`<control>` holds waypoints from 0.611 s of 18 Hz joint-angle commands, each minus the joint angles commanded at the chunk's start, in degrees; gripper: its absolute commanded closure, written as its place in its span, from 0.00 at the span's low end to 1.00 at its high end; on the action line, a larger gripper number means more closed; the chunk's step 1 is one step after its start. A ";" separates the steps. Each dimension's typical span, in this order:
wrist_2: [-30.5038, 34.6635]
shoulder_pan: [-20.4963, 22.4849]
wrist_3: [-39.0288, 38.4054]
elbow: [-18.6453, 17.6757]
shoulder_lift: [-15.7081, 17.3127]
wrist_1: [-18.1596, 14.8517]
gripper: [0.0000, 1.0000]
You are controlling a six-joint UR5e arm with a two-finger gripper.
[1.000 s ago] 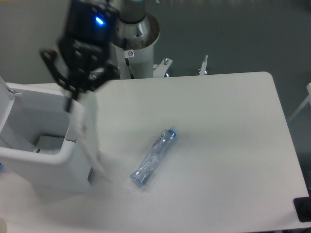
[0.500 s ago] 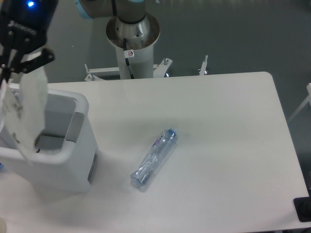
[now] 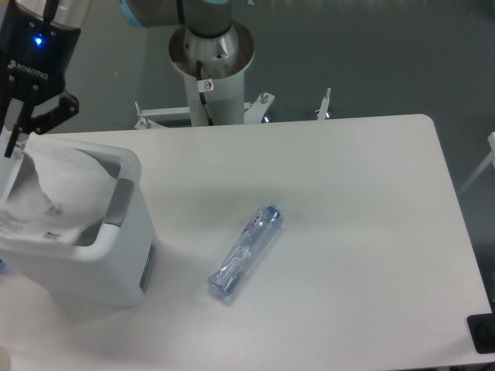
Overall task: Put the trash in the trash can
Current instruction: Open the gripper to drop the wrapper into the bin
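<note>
The white trash can (image 3: 93, 259) stands at the table's left edge, with a grey panel on its rim. The flat translucent packet (image 3: 54, 193) slumps across its opening, its upper left corner running up to my fingertips. My gripper (image 3: 17, 148) hangs over the can's back left corner, partly cut off by the frame edge, and is starting to open at the packet's corner. The crushed clear bottle (image 3: 246, 251), with its blue cap and purplish label, lies diagonally on the table to the right of the can, well apart from the gripper.
The arm's round base column (image 3: 210, 66) rises behind the table's far edge. Metal brackets (image 3: 325, 104) stick up at that edge. A dark object (image 3: 483, 334) sits at the table's front right corner.
The gripper carried the packet left from beside the can to over it, then came down. The packet went from hanging upright to slumping across the opening. The bottle stayed put.
</note>
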 joint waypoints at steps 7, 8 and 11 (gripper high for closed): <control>-0.17 12.37 2.64 2.99 -0.44 0.09 0.00; -0.17 14.05 3.51 3.08 -0.70 0.09 0.00; -0.26 17.66 7.37 2.64 -1.58 0.09 0.00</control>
